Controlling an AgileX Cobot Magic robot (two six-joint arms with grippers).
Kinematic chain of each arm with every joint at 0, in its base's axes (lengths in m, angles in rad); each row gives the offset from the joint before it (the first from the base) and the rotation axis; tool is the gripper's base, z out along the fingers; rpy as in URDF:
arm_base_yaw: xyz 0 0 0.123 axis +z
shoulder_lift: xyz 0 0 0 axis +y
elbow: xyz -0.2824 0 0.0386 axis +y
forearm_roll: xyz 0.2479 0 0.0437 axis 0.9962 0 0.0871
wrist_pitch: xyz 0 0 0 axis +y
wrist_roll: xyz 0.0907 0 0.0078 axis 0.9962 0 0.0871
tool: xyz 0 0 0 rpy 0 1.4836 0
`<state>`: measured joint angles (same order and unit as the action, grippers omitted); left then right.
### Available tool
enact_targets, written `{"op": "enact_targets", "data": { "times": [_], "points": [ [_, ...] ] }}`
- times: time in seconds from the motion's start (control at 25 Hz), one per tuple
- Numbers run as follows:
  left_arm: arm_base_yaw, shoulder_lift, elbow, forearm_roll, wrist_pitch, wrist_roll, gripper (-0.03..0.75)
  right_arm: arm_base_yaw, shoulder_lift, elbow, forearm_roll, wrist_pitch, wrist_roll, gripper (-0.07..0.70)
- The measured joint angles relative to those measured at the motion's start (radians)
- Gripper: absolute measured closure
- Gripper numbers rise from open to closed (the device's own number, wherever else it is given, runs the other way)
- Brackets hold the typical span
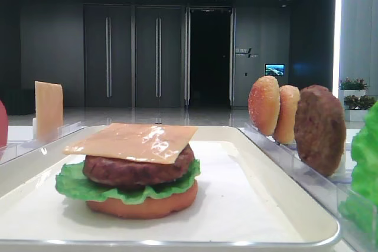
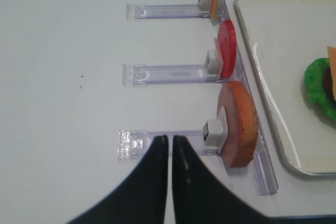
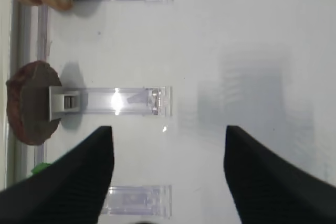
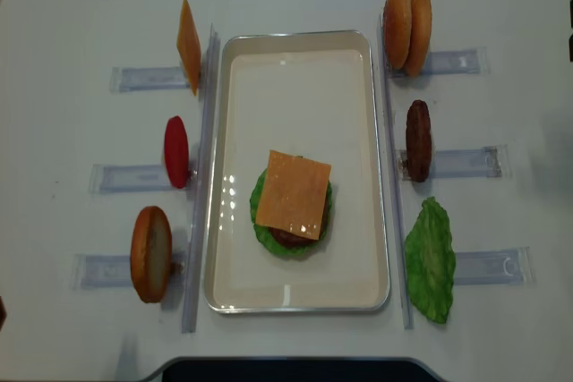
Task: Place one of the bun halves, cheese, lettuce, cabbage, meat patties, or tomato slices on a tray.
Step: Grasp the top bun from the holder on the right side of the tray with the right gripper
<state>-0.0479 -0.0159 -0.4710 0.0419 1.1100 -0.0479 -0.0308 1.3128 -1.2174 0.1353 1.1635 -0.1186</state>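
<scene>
On the tray [image 4: 295, 69] a stack already stands: a flat bun bottom [image 1: 142, 203], lettuce [image 1: 74, 184], a meat patty [image 1: 139, 168] and a cheese slice [image 4: 293, 192] on top, a little turned. The left tool [image 2: 170, 142] is clenched with nothing between its fingers and hangs over the surface beside the nearest clear rack [image 2: 163, 144], close to the bun half [image 2: 239, 124] that stands on edge there. The right tool [image 3: 168, 145] is released, its fingers wide apart, off to the right of the rack that keeps a spare patty [image 3: 29, 103].

I think a tomato slice [image 4: 175, 151] or a bun top [image 4: 397, 26] is the next piece. The danger is the grip: these pieces stand upright in narrow racks, so a tool coming a bit off-centre can push one over or drag the light rack along. Also, the cheese lies loose, so a piece dropped on it obliquely may slide it off.
</scene>
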Motion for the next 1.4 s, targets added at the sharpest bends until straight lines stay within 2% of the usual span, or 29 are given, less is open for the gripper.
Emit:
{"op": "enact_targets", "data": {
  "times": [0.56, 0.84, 1.24, 1.4],
  "points": [
    [0.0, 0.0, 0.0, 0.0, 0.0, 0.0, 0.715, 0.0, 0.364, -0.39, 0.0, 0.026, -0.014, 0.171],
    [0.0, 0.0, 0.0, 0.0, 0.0, 0.0, 0.715, 0.0, 0.508, -0.518, 0.0, 0.027, -0.019, 0.171],
    [0.0, 0.0, 0.0, 0.0, 0.0, 0.0, 0.715, 0.0, 0.561, -0.577, 0.0, 0.03, -0.017, 0.171],
    [0.0, 0.0, 0.0, 0.0, 0.0, 0.0, 0.715, 0.018, 0.561, -0.577, -0.002, 0.03, 0.03, 0.171]
  ]
}}
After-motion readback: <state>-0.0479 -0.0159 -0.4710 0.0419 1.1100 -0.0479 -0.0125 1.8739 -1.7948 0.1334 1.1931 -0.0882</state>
